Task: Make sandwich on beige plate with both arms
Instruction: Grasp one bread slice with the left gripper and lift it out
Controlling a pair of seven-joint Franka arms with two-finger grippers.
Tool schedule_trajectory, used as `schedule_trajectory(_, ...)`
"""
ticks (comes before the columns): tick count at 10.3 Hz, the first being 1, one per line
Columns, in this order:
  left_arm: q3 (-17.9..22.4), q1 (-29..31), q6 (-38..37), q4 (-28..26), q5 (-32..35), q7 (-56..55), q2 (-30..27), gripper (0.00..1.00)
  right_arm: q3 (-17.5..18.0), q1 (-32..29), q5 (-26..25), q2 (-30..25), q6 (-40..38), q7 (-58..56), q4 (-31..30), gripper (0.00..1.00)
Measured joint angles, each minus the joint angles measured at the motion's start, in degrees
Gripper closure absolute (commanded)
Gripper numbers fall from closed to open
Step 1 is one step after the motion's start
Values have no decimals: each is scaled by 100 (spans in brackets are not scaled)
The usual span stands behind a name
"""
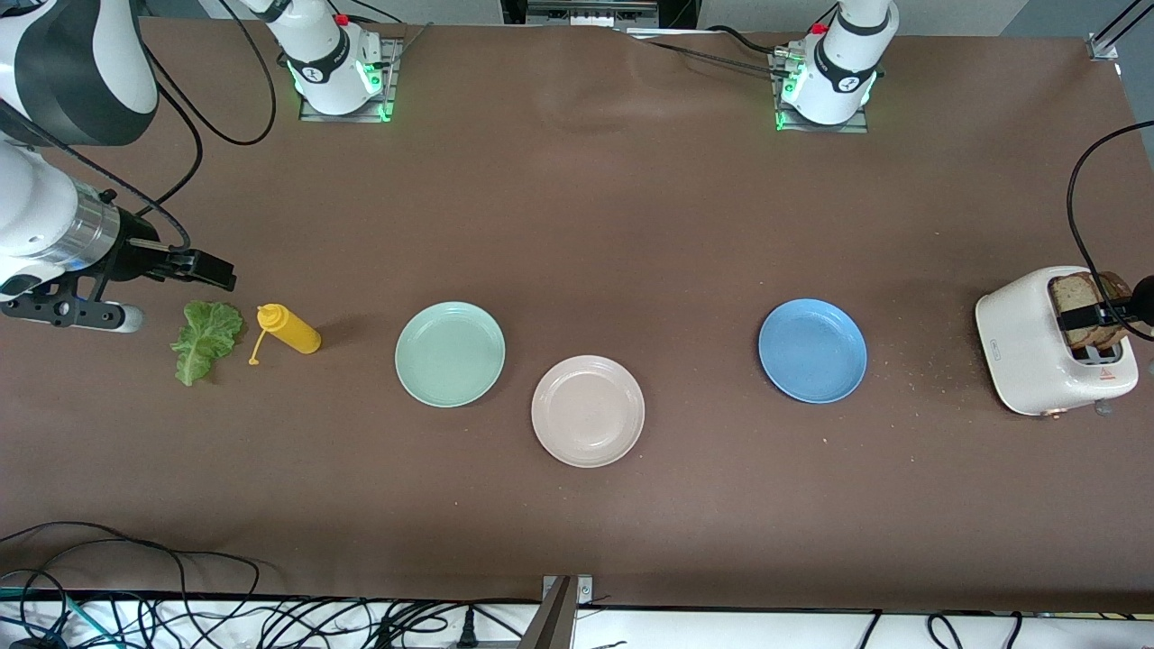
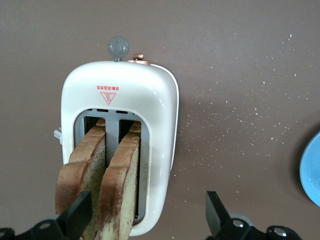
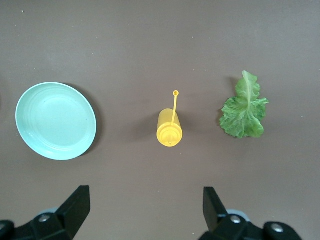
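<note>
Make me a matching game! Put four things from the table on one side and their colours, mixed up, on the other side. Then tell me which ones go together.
Things:
1. lettuce leaf
2. squeeze bottle
3. toaster
4. plate nearest the toaster

Colours:
A. blue
B. white
C. green
D. yellow

Pairs: 1-C, 2-D, 3-B, 4-A
</note>
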Motion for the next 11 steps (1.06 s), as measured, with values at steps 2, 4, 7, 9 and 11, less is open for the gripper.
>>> schedule_trajectory(2,2,50,98,-103,0,24,0,3,0,0,0,0,0,-2,0,0)
schedule_trajectory(4,1,54,129,-139,0,26,0,9,0,0,0,0,0,-3,0,0)
schedule_trajectory(7,3,93,218,-232,0,26,-2,27,0,0,1,0,-3,-5,0,0)
schedule_trajectory(9,3,140,300,-325,0,31,-38,61,0,0,1,0,-3,-6,-1,0)
schedule_trajectory(11,5,186,349,-527,0,42,-244,87,0,-1,1,0,-3,-6,-2,0)
